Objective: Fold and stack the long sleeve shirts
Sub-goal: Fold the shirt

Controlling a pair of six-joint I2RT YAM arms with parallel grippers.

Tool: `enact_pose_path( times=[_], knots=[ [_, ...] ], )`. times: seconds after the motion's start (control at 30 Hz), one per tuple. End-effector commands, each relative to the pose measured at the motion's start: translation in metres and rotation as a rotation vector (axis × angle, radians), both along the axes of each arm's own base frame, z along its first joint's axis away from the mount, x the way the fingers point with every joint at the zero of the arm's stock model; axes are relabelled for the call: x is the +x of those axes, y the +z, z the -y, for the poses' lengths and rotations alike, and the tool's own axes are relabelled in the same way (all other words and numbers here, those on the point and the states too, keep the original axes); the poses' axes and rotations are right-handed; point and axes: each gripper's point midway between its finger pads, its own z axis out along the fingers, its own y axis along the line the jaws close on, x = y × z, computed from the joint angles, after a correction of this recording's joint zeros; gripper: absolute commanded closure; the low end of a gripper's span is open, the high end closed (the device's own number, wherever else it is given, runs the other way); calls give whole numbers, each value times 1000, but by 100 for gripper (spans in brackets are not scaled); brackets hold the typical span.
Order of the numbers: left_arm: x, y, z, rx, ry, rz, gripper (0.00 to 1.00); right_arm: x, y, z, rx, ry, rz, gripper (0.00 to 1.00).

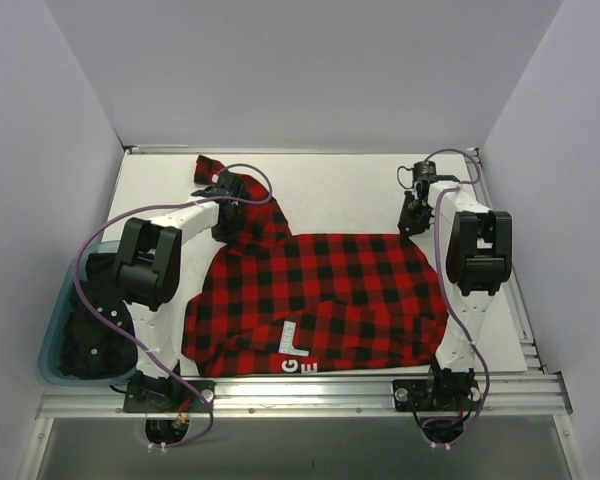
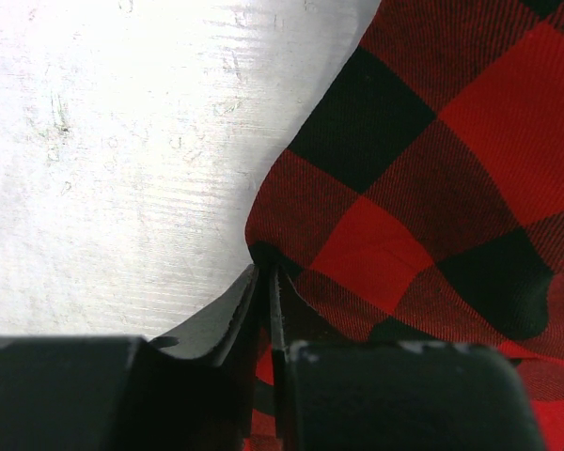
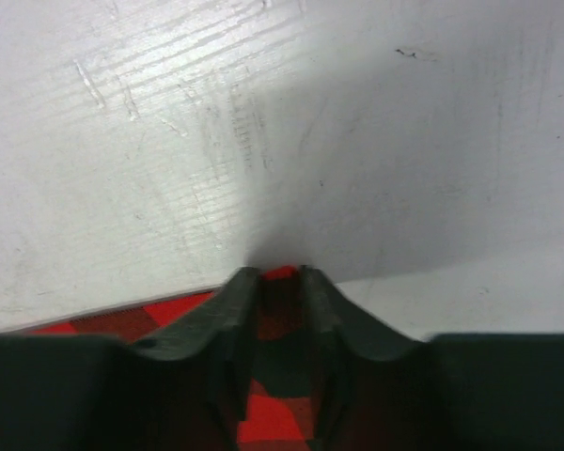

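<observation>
Left claw [image 1: 227, 203] is pressed together on a fold of the red-and-black check shirt [image 1: 320, 295]. On my left wrist feed the two fingers [image 2: 233, 315] meet with cloth caught between them, right at the fabric's edge, where it meets the white bench [image 1: 350, 190]. From above, that pinch sits at about 10 o'clock of the shirt, where a sleeve [image 1: 208, 168] runs off toward 11 o'clock.

The right claw [image 1: 410, 215] is at roughly 2 o'clock of the shirt, at its far corner. On the right wrist feed I see red check between the fingers [image 3: 227, 310], which are close together and pinching that edge, with bare bench beyond them.

The shirt lies spread across the middle of the bench, its body reaching to the near edge at 6 o'clock. White block lettering [image 1: 298, 352] shows near the hem at about 7 o'clock.

At 8 o'clock, off the bench's left side, a teal bin [image 1: 52, 340] holds dark clothes [image 1: 90, 335].
</observation>
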Motion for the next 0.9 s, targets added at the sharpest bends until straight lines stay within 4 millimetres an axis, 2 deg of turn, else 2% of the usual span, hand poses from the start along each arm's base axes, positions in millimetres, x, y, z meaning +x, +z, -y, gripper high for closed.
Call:
enact_pose_path(
  times=[0.0,0.03,0.07,0.13,0.27,0.37,0.5,0.57,0.6,0.67,0.7,0.73,0.83,0.87],
  knots=[
    [-20,-29,-5,40,-12,-106,84,-37,-12,2,-28,21,-144,83],
    [-20,-28,-6,42,-15,-105,85,-36,-12,2,-28,23,-143,87],
    [-19,-27,-6,42,-14,-102,93,-31,-8,2,-27,25,-129,91],
    [-17,-23,-6,40,-17,-91,100,-27,-2,2,-26,34,-111,100],
    [-7,-10,-12,16,-1,-48,100,-15,21,3,-31,37,-44,100],
    [2,7,-17,-44,26,-2,100,-8,47,5,-34,38,22,100],
    [4,33,-26,-49,39,66,100,-8,77,4,-26,33,94,100],
    [0,41,-24,-61,36,77,100,-13,79,3,-20,22,99,100],
    [0,52,-23,-78,44,102,100,-15,87,2,-15,20,118,100],
    [-9,54,-24,-93,53,100,100,-24,82,2,-12,13,109,100],
    [-11,63,-23,-105,58,124,100,-27,87,2,-6,6,123,100],
    [-19,58,-25,-104,64,110,100,-32,82,0,2,3,115,100],
    [-29,67,-28,-114,83,131,100,-41,84,0,9,-8,132,100],
    [-38,62,-29,-114,87,116,100,-48,77,0,10,-11,122,100]
  ],
)
